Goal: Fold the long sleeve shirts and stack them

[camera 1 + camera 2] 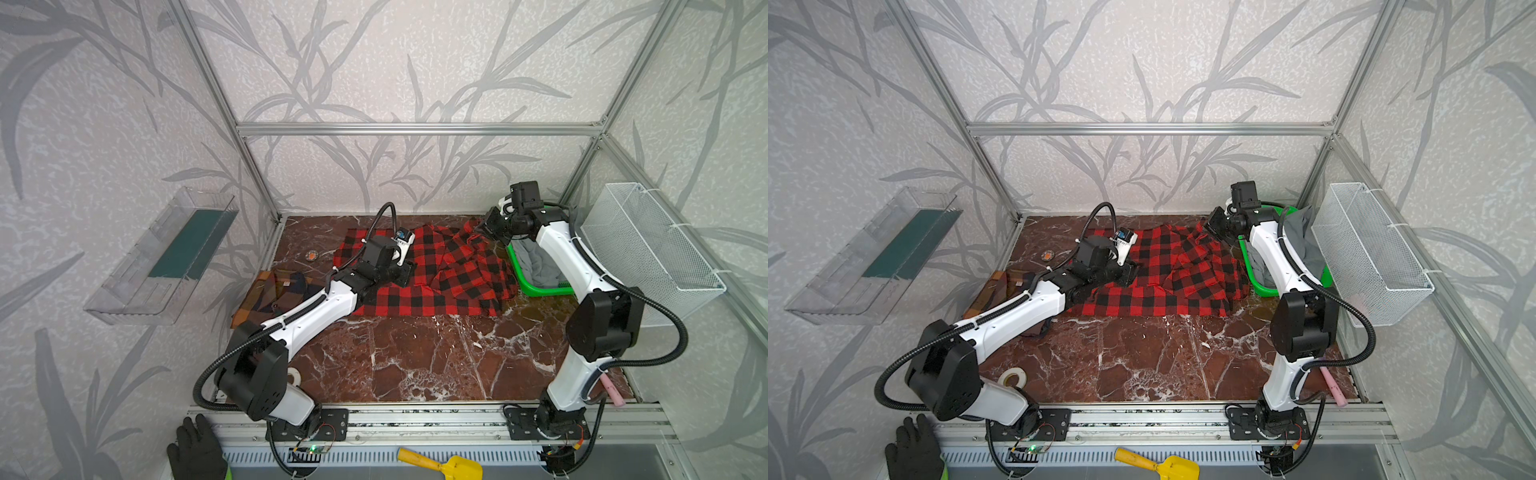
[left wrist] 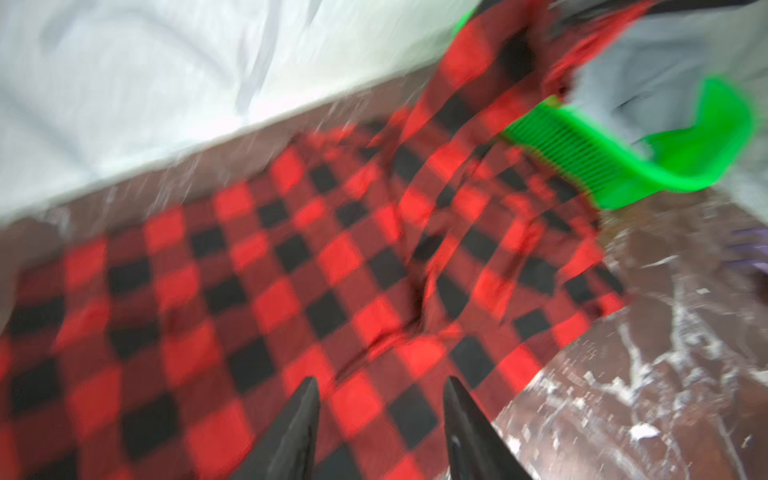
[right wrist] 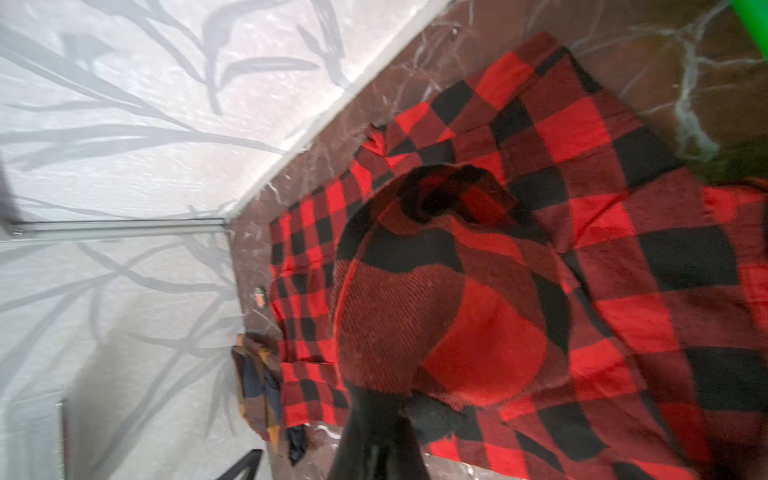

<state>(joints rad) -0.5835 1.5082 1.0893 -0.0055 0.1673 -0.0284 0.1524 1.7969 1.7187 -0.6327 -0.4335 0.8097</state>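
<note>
Red-and-black buffalo check shirt [image 1: 432, 274]: lies spread across the rear half of the brown marble-patterned tabletop [image 1: 415, 357]. Its near edge runs fairly straight. Its right part is rumpled and sits against the bright green plastic basket [image 1: 528, 286], which holds grey cloth [image 1: 540, 257].

Right gripper [image 1: 481, 228]: clamped on a raised corner of this shirt near the rear wall. The right wrist view shows the pinched fold draped over the dark fingers [image 3: 374, 436].

Left gripper [image 2: 380, 399]: hovers over the shirt's left part. Its 2 fingers stand apart with flat cloth showing between them and nothing gripped. That wrist view is blurred.

Brown, orange and navy plaid shirt [image 1: 274, 291]: folded at the table's left edge, just beside the check shirt and partly under the left arm.

Open room: the front half of the tabletop is bare marble. A white tape roll [image 1: 1015, 378] sits at the front left and a pink stick [image 1: 1333, 386] at the front right. A small round orange item [image 1: 312, 255] lies rear left.

View differences: a top view shows the tape roll whole, while the arm hides most of it elsewhere. A white wire-mesh basket [image 1: 648, 249] hangs on the right wall.
</note>
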